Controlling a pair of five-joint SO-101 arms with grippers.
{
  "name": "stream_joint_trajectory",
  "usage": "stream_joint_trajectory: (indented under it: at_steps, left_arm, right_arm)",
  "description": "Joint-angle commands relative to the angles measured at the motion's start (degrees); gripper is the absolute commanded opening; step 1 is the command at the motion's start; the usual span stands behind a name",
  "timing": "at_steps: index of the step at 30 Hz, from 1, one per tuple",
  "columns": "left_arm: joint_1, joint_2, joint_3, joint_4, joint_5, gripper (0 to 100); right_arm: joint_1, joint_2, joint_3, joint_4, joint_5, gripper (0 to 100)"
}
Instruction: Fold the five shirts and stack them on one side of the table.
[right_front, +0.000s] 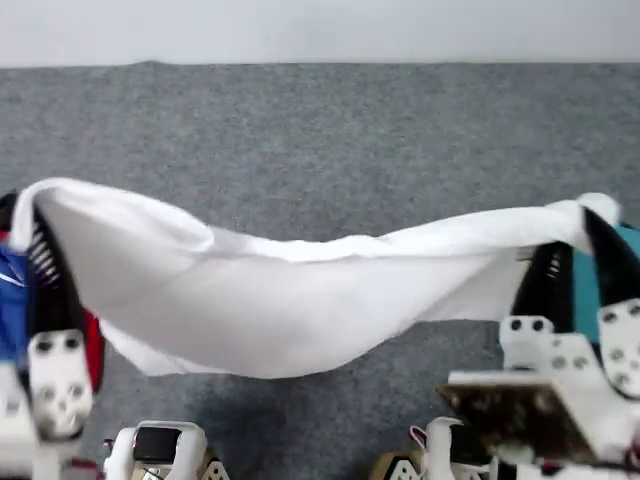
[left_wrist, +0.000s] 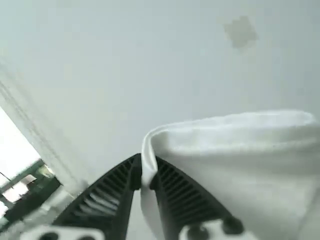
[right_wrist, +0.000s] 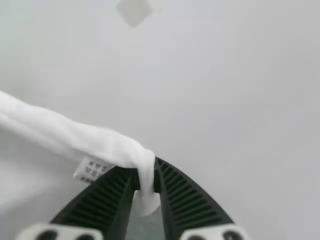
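White shirt of soft cloth (right_front: 290, 310) is held in the air, stretched between the two arms above the grey felt-like table (right_front: 320, 130). Its middle sags in a shallow belly; whether the lowest fold touches the surface cannot be told.

One bunched end is clamped by the left gripper (right_front: 22, 208). In the left wrist view, the ribbed black jaws of that gripper (left_wrist: 142, 170) are seen pinched tight on a rolled edge. The opposite end is gripped in the same way by the right gripper (right_front: 592, 215). In the right wrist view, a twisted rope of cloth is nipped by it (right_wrist: 145, 175), just beside a small printed care label (right_wrist: 92, 171).

The garment is judged to be held by two far-apart ends so that it is pulled wide and can be laid flat for folding. The sag suggests that full tension is not applied. Only a narrow bite of cloth is taken at each end, so a slip is judged possible if the arms are spread further.

Blue and red fabric (right_front: 12, 290) is seen behind the left arm and teal fabric (right_front: 588, 290) behind the right; these are perhaps other shirts.
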Motion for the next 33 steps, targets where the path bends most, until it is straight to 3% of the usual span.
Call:
stream_joint_trajectory:
  at_steps: [1, 7, 13, 22, 27, 33]
  left_arm:
    - [-1.5, -0.2, -5.8, -1.8, -5.9, 0]
    - [-9.6, -0.6, -9.4, -9.1, -6.6, 0]
    - [-10.8, -0.2, -8.8, -6.9, -6.6, 0]
    - [-10.7, -0.1, 8.7, -5.3, -6.6, 0]
    - [-10.6, -0.1, 29.9, -19.2, -6.5, 0]
    - [-8.5, 0.1, 53.7, -46.5, -6.9, 0]
  right_arm:
    - [3.6, -1.5, -0.3, -1.4, 0.6, 1.0]
    - [4.0, -6.2, -0.1, -0.4, 0.6, 1.0]
    - [3.8, -7.3, 3.4, 6.8, 0.6, 1.0]
    - [1.4, -7.2, 25.5, 3.5, 0.7, 1.0]
    - [-3.0, -6.8, 39.1, -8.0, 3.2, 1.0]
    - [-3.6, -6.4, 53.3, -31.3, 4.7, 1.0]
